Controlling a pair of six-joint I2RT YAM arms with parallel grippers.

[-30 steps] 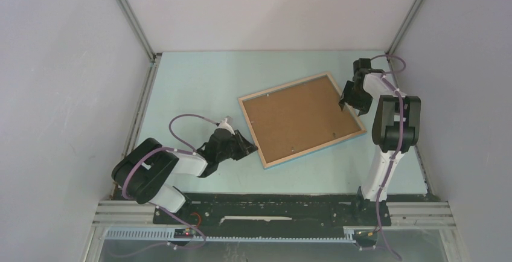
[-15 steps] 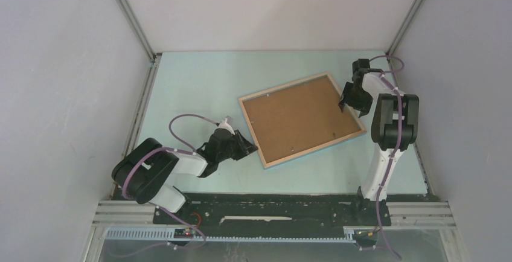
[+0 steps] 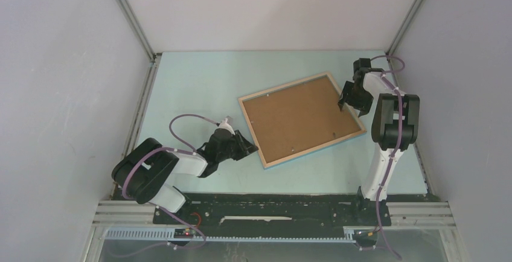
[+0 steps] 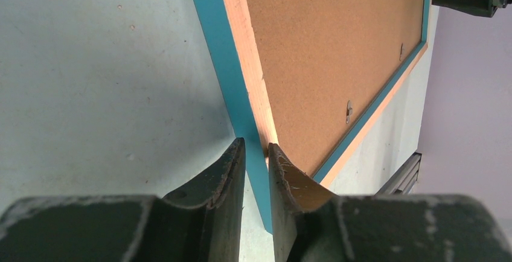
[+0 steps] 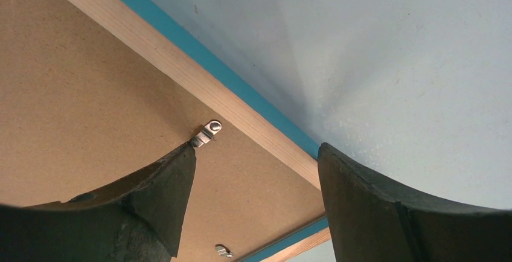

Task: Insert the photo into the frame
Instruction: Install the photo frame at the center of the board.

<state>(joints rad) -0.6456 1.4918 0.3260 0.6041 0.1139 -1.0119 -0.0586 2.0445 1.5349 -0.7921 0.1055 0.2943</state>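
1. The top view gives you the layout. The frame (image 3: 315, 148) lies face-down on the surface (image 3: 193, 87), right of centre and skewed, with the brown board (image 3: 300, 119) filling its back.
2. From up there your left tool (image 3: 252, 148) sits at the frame's near-left corner and your right tool (image 3: 350, 108) is over the right rail. You can't read how either one's jaws stand from that view, though.
3. The left wrist view sorts that out. The left tool (image 4: 256, 147) is nearly pressed together and pinches the frame's rim (image 4: 238, 93) by the corner, one finger on the blue side and one on the wood side.
4. In the right wrist view the right tool (image 5: 256, 153) is spread wide, straddling the rail (image 5: 199, 84). One fingertip touches a small metal tab (image 5: 208, 132) on the board. The other hangs over bare surface outside the frame.
5. The left wrist view also catches another tab (image 4: 349, 111) by the far rail.
6. Plain walls (image 3: 66, 93) close the surface in, and a purple cable (image 3: 181, 120) loops off your left arm.
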